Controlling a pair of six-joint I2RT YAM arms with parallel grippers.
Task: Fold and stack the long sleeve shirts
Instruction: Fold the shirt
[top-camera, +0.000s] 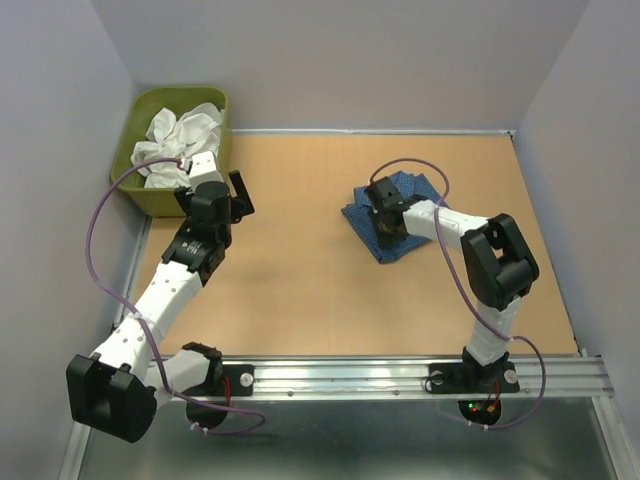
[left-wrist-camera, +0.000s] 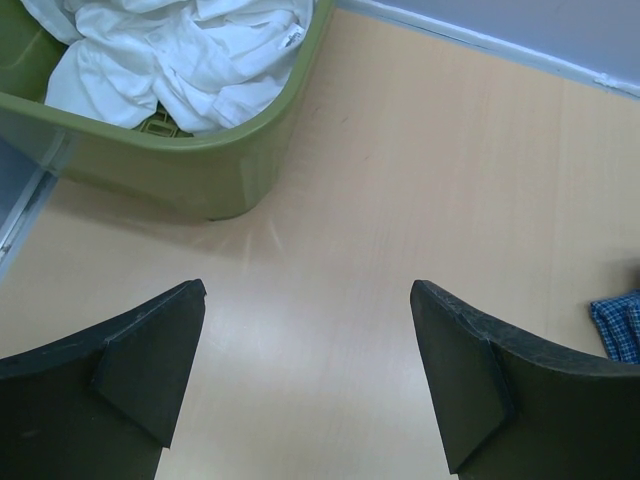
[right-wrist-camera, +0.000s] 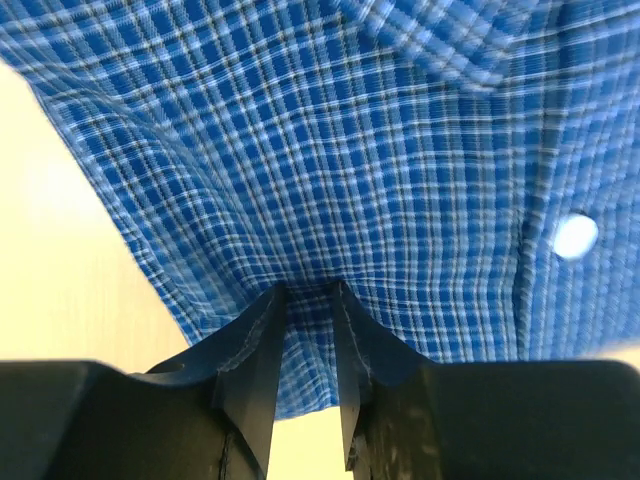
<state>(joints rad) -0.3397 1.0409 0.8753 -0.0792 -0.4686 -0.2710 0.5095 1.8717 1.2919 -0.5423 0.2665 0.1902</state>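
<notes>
Pale wooden tabletop (top-camera: 300, 290) under us: our left gripper (left-wrist-camera: 308, 300) gapes wide, crumpled white cloth garment (left-wrist-camera: 190, 50) ahead-left in an olive-green plastic tub (left-wrist-camera: 180, 170); our right gripper (right-wrist-camera: 305, 295) is just over the dark blue fine-checked cotton shirt (right-wrist-camera: 350, 150) ahead.

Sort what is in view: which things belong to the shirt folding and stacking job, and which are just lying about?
Part of the job:
- blue checked shirt, its edge under the right claw
- white garment, crumpled in the tub

Just lying about:
- olive-green tub, at the table's far left corner
</notes>
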